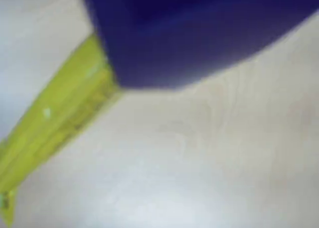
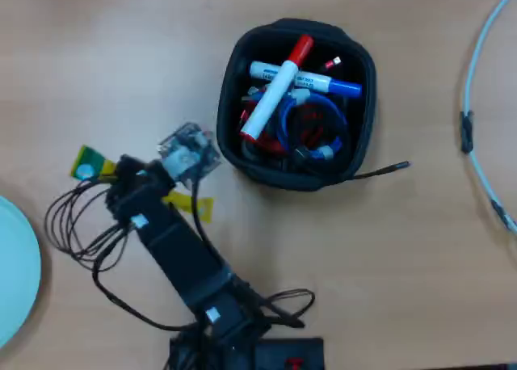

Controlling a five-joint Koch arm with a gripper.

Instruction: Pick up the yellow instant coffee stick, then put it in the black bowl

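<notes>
Status: tool at the stick, nothing delivered yet.

The yellow instant coffee stick (image 2: pixel 187 203) shows against the counter (image 2: pixel 97 55), well to the left of the black bowl (image 2: pixel 365 111) in the overhead view. The arm covers its middle. Its green end (image 2: pixel 87 165) pokes out on the side farther from the bowl, and a yellow stub shows on the nearer side.

The tool (image 2: pixel 133 184) sits directly over the stick. In the wrist view the sachet (image 1: pixel 55 123) runs out from beneath a dark blue jaw, blurred. Only that one jaw shows, and the overhead view hides the tips under the wrist, so I cannot tell whether the tool is spread or pinching the stick.

The bowl holds markers (image 2: pixel 276 91) and cables, no stick among them.

Judgement: approach done, grasp can't be confirmed from these views. Left to do: carry the stick toward the bowl, release inside. A pale blue plate (image 2: pixel 12 265) lies farther from the bowl, beyond the arm, and plays no part.
</notes>
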